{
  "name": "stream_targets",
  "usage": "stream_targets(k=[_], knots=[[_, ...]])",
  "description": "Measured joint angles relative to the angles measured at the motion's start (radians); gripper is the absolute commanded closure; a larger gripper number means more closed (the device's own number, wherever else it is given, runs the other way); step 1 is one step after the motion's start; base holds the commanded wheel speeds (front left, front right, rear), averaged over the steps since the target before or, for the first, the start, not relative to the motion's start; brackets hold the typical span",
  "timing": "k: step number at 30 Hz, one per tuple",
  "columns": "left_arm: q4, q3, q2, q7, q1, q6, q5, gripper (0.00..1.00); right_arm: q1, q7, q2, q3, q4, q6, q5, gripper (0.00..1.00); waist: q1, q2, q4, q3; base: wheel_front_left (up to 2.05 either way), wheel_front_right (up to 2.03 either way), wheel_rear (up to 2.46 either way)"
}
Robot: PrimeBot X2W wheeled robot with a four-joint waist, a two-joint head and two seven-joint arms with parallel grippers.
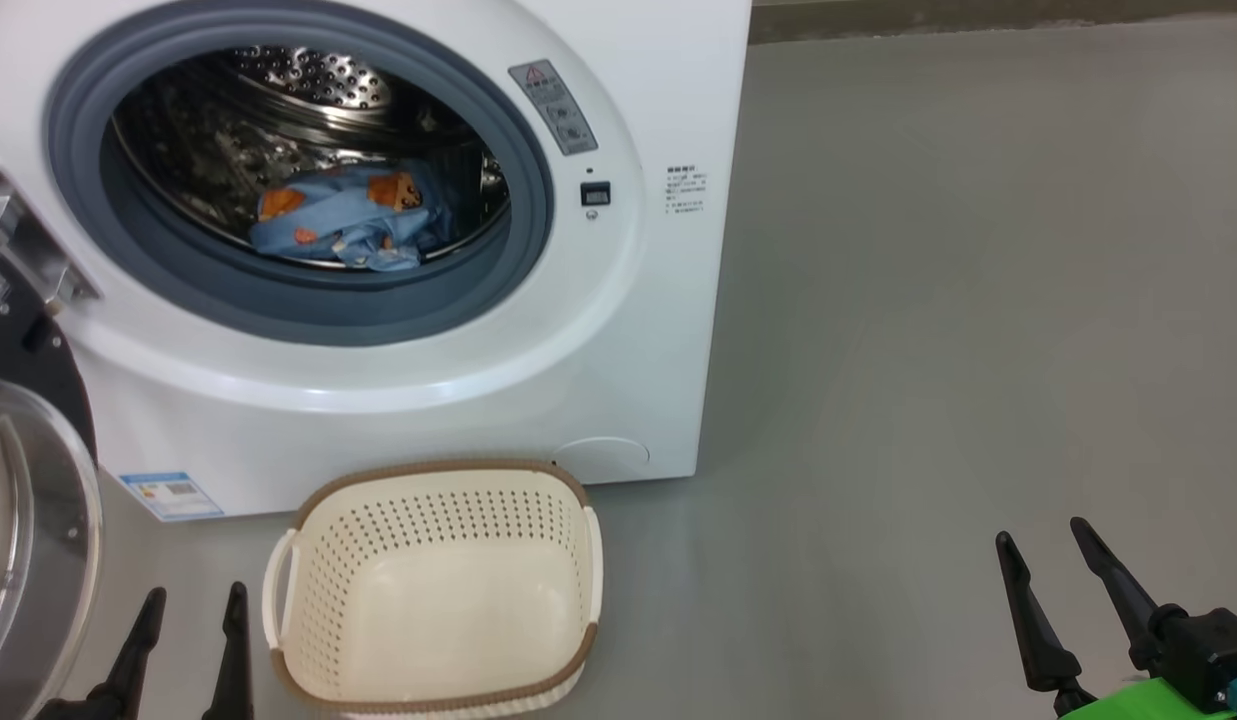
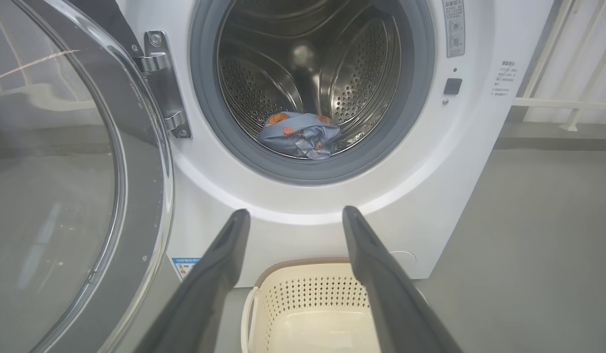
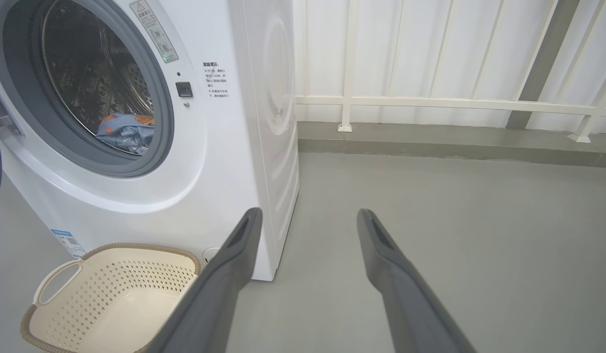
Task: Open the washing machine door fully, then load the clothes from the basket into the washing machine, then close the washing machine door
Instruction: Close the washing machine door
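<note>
The white washing machine (image 1: 618,330) stands with its door (image 1: 28,540) swung open to the left; the door's glass bowl also shows at the left of the left wrist view (image 2: 53,196). The blue bear-print clothes (image 1: 348,220) lie inside the steel drum (image 2: 300,135) (image 3: 126,132). On the floor before the machine sits the cream basket (image 1: 433,590) (image 2: 307,309) (image 3: 107,299), with nothing in it. My left gripper (image 1: 193,610) is open at the lower left beside the basket. Low on the right, my right gripper (image 1: 1043,535) is open over bare floor. Neither holds anything.
Grey floor (image 1: 978,300) stretches to the right of the machine. A white railing (image 3: 430,103) and a low kerb (image 3: 430,139) run along the wall behind. The open door stands close to my left arm.
</note>
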Motion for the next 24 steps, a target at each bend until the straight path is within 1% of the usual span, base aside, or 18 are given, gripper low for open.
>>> stream_targets(k=[6, 10, 24], knots=[[-0.002, -0.004, 0.0, 0.0, 0.0, 0.0, 0.002, 0.0, 0.0, 0.0, 0.0, -0.001, 0.0, 0.0, 0.0, 0.0, 0.0, 0.0, -0.001, 0.0, -1.36, 1.36, 0.0], [-0.005, -0.01, 0.002, 0.0, 0.0, -0.001, 0.002, 0.0, 0.0, 0.0, 0.0, -0.003, 0.0, 0.0, 0.0, 0.0, 0.0, 0.0, 0.0, -0.002, -0.8, 0.8, 0.0], [-0.006, -0.031, 0.004, 0.0, 0.0, -0.001, -0.003, 0.0, 0.0, 0.0, -0.002, -0.006, 0.0, 0.0, 0.0, 0.0, 0.0, 0.0, 0.016, -0.018, -0.07, 0.07, 0.0]])
